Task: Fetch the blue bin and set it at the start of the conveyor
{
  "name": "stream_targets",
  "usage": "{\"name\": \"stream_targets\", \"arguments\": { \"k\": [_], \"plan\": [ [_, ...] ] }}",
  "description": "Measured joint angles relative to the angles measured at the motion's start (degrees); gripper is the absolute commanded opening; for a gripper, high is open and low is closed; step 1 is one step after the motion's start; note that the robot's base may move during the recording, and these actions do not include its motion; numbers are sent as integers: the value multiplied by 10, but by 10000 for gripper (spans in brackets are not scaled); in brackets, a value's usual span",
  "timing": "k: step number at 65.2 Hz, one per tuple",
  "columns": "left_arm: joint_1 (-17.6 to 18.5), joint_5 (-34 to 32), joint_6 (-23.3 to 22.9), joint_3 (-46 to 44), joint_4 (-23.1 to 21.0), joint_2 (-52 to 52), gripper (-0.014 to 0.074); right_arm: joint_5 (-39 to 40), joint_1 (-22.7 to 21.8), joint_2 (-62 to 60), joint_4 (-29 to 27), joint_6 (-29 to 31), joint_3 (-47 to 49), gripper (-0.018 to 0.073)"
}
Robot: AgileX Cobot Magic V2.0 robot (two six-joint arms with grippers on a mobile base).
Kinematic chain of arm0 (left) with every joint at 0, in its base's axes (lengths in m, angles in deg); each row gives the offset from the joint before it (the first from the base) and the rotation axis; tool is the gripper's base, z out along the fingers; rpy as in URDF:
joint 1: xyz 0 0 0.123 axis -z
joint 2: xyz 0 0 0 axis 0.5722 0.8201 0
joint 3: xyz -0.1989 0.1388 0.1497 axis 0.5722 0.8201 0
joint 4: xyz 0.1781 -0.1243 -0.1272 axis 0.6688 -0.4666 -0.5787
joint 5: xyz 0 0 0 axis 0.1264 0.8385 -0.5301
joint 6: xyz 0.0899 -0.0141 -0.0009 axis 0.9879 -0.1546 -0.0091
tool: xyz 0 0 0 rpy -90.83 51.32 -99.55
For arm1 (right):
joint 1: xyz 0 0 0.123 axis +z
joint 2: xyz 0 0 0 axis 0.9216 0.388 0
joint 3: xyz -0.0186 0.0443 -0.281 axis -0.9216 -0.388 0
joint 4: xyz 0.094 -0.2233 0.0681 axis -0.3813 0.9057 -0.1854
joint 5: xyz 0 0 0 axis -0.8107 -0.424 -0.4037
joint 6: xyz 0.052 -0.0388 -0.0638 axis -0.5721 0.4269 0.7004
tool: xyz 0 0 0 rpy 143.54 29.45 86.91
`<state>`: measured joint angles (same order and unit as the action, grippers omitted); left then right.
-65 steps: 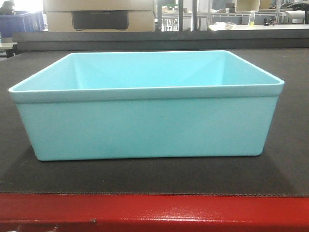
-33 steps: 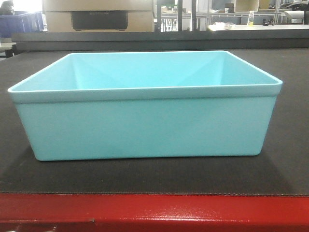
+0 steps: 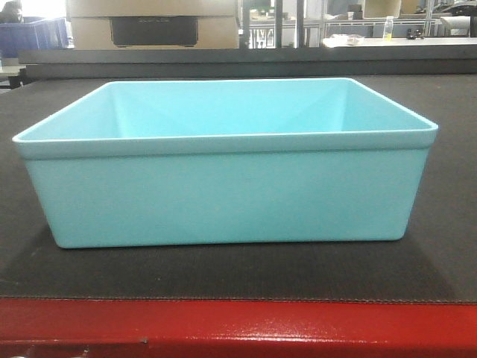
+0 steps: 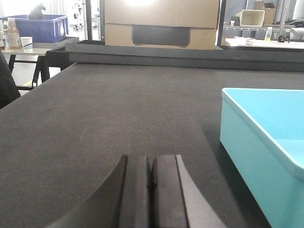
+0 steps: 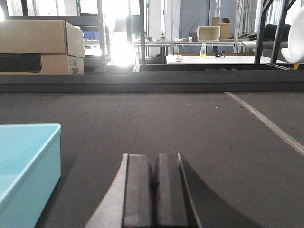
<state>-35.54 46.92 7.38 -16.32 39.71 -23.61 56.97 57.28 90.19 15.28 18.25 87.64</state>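
The blue bin (image 3: pixel 223 194), a light turquoise tub with a thick rim, stands upright on the dark grey belt of the conveyor start (image 3: pixel 223 272), just behind its glossy red front edge (image 3: pixel 238 324). The bin looks empty. My left gripper (image 4: pixel 151 164) is shut with nothing in it, low over the belt to the left of the blue bin (image 4: pixel 266 156). On the other side my right gripper (image 5: pixel 153 164) is shut on nothing, to the right of the blue bin (image 5: pixel 23 166). Neither gripper touches the bin.
A cardboard box (image 3: pixel 153 22) stands beyond the belt's far rail (image 3: pixel 246 58). A dark blue crate (image 4: pixel 40 26) sits on a side table at far left. Shelving and tables with small items fill the background (image 5: pixel 204 45). A pale seam (image 5: pixel 266 121) crosses the belt at right.
The front view shifts by a few pixels only; the bin stays put on the belt.
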Motion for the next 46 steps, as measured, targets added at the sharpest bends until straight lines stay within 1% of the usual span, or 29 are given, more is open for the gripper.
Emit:
{"name": "stream_targets", "arguments": {
  "k": [7,11,22,46],
  "plan": [
    [0,0,0,0,0,0,-111,13,0,-16,0,0,-42,-162],
    [0,0,0,0,0,0,-111,17,0,-16,0,0,-50,-162],
    [0,0,0,0,0,0,-111,34,0,-18,0,0,-52,-162],
    [0,0,0,0,0,0,-111,37,0,-19,0,0,-52,-162]
  ]
}}
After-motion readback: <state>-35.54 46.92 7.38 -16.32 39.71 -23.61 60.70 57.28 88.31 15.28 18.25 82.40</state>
